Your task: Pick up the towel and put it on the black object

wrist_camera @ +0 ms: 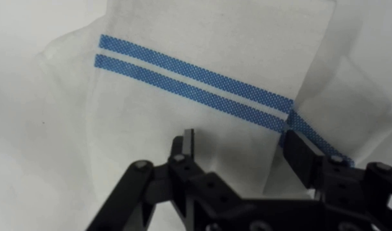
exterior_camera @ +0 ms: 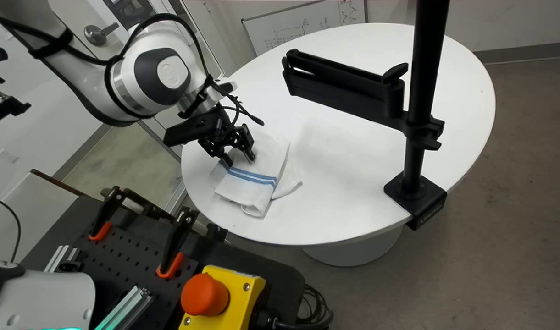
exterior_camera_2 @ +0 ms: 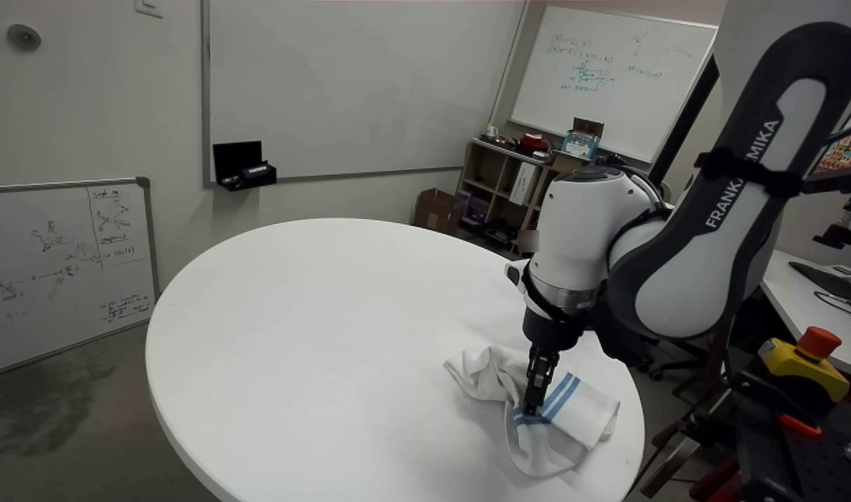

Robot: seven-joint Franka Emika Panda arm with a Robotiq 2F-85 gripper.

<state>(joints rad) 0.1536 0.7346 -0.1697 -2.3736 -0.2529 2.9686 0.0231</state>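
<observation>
The claw (exterior_camera: 240, 159) is held spread over the towel (exterior_camera: 257, 177) — laid in loose folds directly beneath it on the table (exterior_camera: 344, 201) — while the black bar (exterior_camera: 344, 90) is mounted well apart from the claw.

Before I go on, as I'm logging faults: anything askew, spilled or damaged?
The towel lies askew on the white table, folded unevenly, its blue stripes meeting at an angle. No spill or damage shows.
</observation>
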